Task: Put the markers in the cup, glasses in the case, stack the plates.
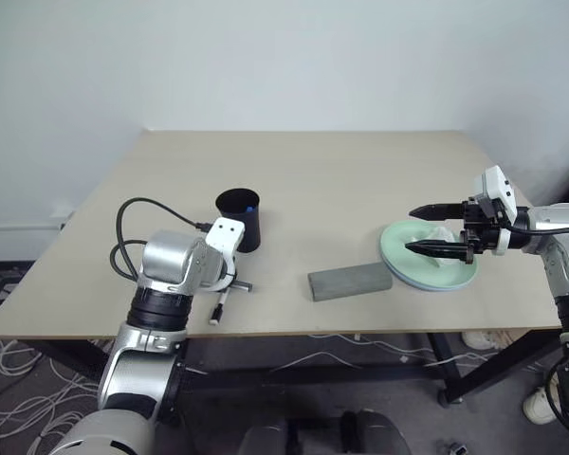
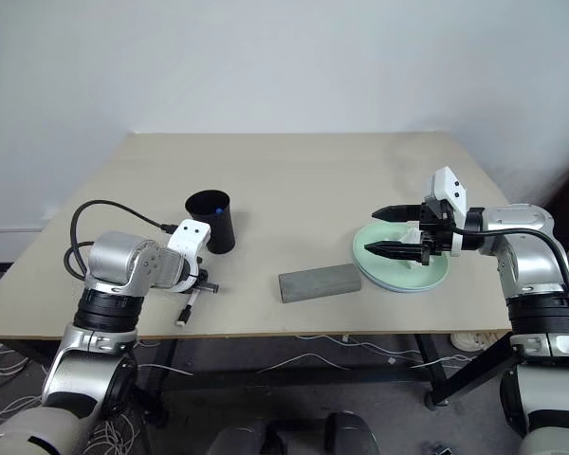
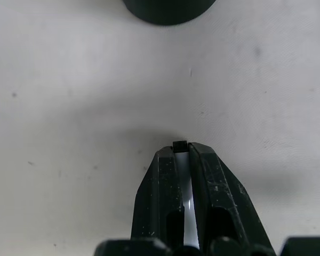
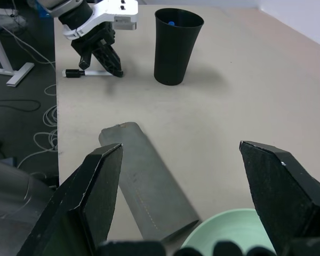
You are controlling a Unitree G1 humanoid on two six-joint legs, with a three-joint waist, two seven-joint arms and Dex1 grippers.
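So my left gripper (image 4: 108,64) was clamped down tight on the black-capped marker (image 4: 86,72), which was lying flat on the tabletop (image 1: 341,180) near the front edge. From the left wrist view you could see the white barrel pinched between the two fingers with the little black end poking out past the tips.

The thing that mattered: the cup (image 1: 239,220) stood at about 1 o'clock from that gripper, close by but not touching, upright with its mouth open to the top. The blue marker (image 1: 251,208) was already sitting inside it. The marker I had lay roughly front to back, long axis running about 1 to 7 o'clock, so I figured it would need tipping upright before going over the rim. Left arm was clearly the near one for this.

My right gripper (image 2: 389,232) hung wide open with nothing in it, way over at 3 o'clock above the mint plate (image 2: 379,268), which sat on the blue plate with a crumpled tissue (image 1: 443,235) on top. The grey case (image 1: 350,281) lay shut between the two arms.
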